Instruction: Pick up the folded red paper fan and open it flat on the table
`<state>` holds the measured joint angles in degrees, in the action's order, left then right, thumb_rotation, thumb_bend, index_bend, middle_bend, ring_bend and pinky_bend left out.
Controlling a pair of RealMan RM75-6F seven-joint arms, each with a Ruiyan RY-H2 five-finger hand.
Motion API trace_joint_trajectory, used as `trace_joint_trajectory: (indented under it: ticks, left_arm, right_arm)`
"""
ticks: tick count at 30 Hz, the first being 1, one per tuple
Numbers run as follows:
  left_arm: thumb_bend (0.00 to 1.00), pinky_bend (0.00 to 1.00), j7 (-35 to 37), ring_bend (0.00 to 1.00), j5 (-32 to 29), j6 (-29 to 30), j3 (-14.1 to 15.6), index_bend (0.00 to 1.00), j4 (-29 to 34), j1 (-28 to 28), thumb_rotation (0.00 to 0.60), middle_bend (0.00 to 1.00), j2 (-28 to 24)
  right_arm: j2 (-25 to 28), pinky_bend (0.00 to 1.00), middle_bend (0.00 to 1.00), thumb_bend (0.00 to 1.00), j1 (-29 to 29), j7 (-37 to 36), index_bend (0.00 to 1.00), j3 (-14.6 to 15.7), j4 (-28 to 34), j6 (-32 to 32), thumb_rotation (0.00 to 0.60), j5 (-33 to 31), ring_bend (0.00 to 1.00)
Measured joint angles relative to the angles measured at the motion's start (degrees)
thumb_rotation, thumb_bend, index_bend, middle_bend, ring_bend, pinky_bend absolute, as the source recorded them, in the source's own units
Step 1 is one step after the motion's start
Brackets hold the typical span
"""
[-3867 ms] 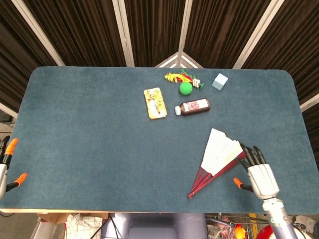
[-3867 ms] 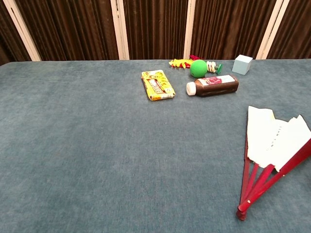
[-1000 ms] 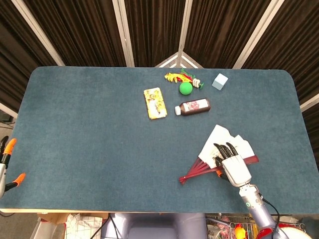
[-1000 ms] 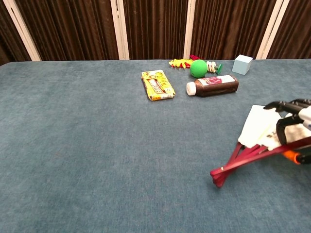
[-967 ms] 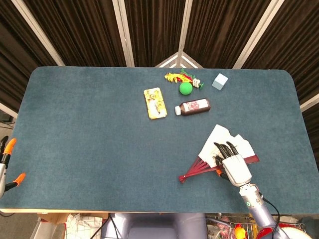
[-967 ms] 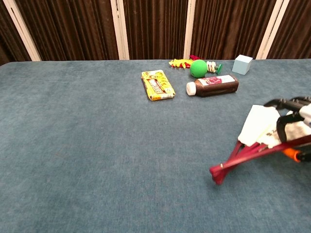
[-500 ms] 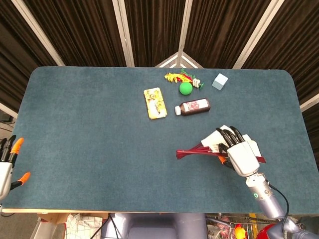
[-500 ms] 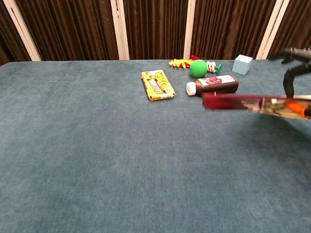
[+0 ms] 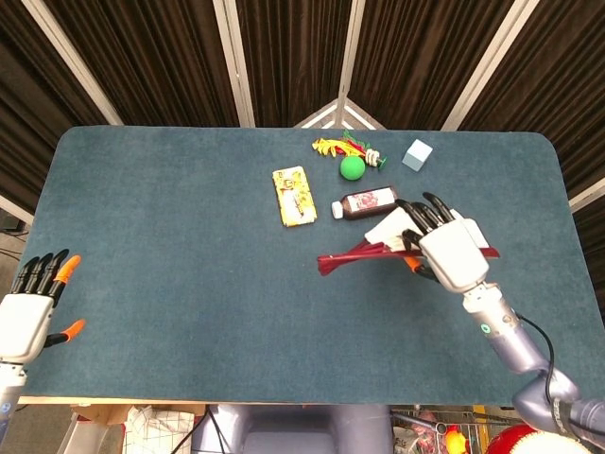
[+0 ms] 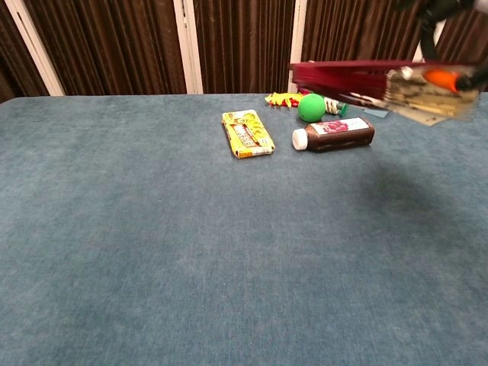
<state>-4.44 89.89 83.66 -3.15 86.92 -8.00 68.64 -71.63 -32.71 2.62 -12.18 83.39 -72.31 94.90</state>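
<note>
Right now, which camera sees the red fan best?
The head view. It shows the whole fan from above, held off the table in the right hand. In the chest view the fan is edge-on and blurred, and only a bit of the hand shows.

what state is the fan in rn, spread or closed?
Partly spread, and lifted off the table. The right hand grips the fan: its red ribs are bunched together, with white paper showing on both sides of the hand.
</note>
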Motion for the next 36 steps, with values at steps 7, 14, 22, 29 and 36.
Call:
trace_joint_trajectory:
  ticks: [7, 14, 22, 29, 36]
  left_arm:
    - [0.13, 0.0, 5.0, 0.0, 0.5, -1.5, -1.6, 0.03, -4.2, -3.2, 0.6, 0.0, 3.2]
    - [0.13, 0.0, 9.9, 0.0, 1.0, -4.0, -3.3, 0.03, -11.7, -7.8, 0.6, 0.0, 8.5]
    - [0.13, 0.0, 13.2, 0.0, -0.2, -8.8, -4.7, 0.03, -18.4, -13.1, 0.6, 0.0, 14.2]
    - [0.13, 0.0, 18.7, 0.0, 0.4, -8.7, -5.5, 0.04, -23.8, -16.3, 0.6, 0.0, 19.9]
    - [0.13, 0.0, 23.1, 0.0, 0.8, -8.3, -6.4, 0.06, -28.3, -19.7, 0.6, 0.0, 25.3]
  right_arm:
    - [0.8, 0.15, 0.18, 0.43, -5.8, 5.7, 0.78, -3.0, 3.1, 7.6, 0.6, -3.7, 0.22]
    - [-1.5, 0.15, 0.18, 0.43, -10.5, 7.8, 0.79, -5.5, 6.6, 10.4, 0.6, -6.4, 0.22]
    - [-3.9, 0.15, 0.18, 0.43, -15.5, 12.4, 0.79, -7.5, 8.0, 13.2, 0.6, -8.2, 0.22]
    - [-6.7, 0.15, 0.18, 0.43, -18.0, 13.6, 0.79, -8.1, 10.1, 14.5, 0.6, -10.8, 0.22]
    - [-9.4, 0.15, 0.18, 0.44, -20.1, 16.4, 0.79, -8.1, 11.5, 15.1, 0.6, -12.3, 0.22]
